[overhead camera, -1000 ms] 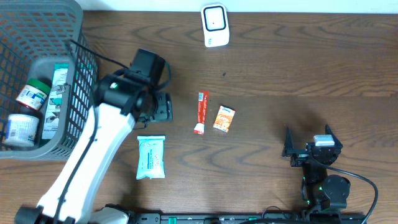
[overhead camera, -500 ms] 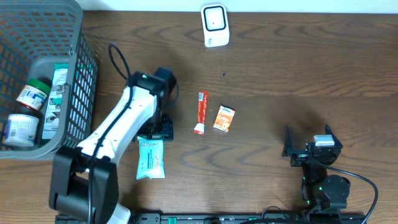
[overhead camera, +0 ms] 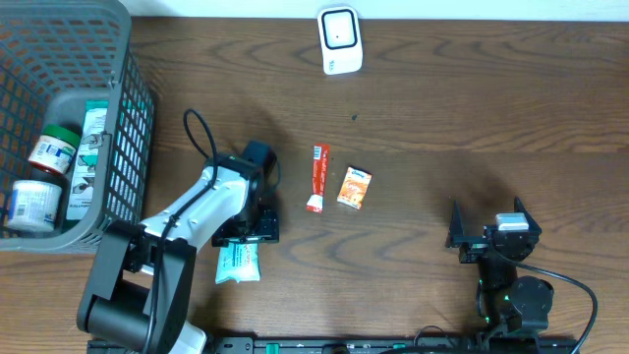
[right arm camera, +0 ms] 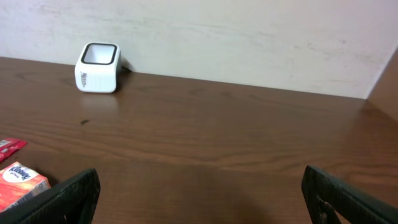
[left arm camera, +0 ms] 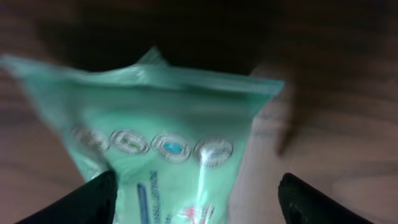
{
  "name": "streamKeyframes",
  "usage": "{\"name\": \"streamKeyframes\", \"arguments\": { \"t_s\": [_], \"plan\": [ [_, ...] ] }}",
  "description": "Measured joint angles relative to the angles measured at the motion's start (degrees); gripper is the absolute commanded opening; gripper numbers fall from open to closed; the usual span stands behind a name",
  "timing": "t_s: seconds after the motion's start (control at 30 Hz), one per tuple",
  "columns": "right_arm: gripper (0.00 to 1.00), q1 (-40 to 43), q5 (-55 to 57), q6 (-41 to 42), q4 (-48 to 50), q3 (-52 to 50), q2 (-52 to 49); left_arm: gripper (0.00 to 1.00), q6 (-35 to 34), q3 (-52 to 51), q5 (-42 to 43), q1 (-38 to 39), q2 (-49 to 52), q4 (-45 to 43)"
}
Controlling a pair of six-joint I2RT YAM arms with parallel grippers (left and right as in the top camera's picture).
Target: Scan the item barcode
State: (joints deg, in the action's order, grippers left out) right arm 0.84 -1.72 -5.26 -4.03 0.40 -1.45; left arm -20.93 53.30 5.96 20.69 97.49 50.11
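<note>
Across your surface (overhead camera: 442, 118), the basket (overhead camera: 133, 157) sits at 10 o'clock. Your left end effector (overhead camera: 251, 232), fingers apart, hangs over the green wipes pack (overhead camera: 236, 265) at 7 o'clock. The right end effector (overhead camera: 486, 224) gapes at 4. The scanner (overhead camera: 339, 39) stands at 12.

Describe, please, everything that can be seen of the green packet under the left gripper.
The green packet is a soft pouch of what looks like glossy plastic film, mint green with white and blue print and a row of four round icons. Its end seam is flat. It lies flat on the wooden table, near the front left. The left gripper hangs over it with its jaws open and hides its upper part in the overhead view. Whether a finger touches it cannot be told.
</note>
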Motion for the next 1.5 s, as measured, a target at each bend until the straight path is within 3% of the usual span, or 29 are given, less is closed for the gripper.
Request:
{"name": "streamKeyframes", "arguments": {
  "t_s": [0.13,0.33,0.73,1.13,1.5],
  "plan": [
    [0.99,0.0,0.0,0.0,0.0,0.0,0.0,0.72,0.0,-0.8,1.1,-0.1,-0.7,-1.6],
    [0.99,0.0,0.0,-0.2,0.4,0.0,0.0,0.49,1.3,-0.8,4.9,-0.1,-1.4,-4.6],
    [0.99,0.0,0.0,-0.3,0.0,0.0,0.0,0.63,2.5,-0.7,5.3,1.5,-1.5,-5.0],
    [0.99,0.0,0.0,9.0,0.0,0.0,0.0,0.63,-2.1,-0.7,-3.3,11.1,-10.3,-4.5],
    [0.99,0.0,0.0,10.7,0.0,0.0,-2.1,0.62,-8.0,-2.1,-11.2,18.7,-9.6,-5.6]
  ]
}}
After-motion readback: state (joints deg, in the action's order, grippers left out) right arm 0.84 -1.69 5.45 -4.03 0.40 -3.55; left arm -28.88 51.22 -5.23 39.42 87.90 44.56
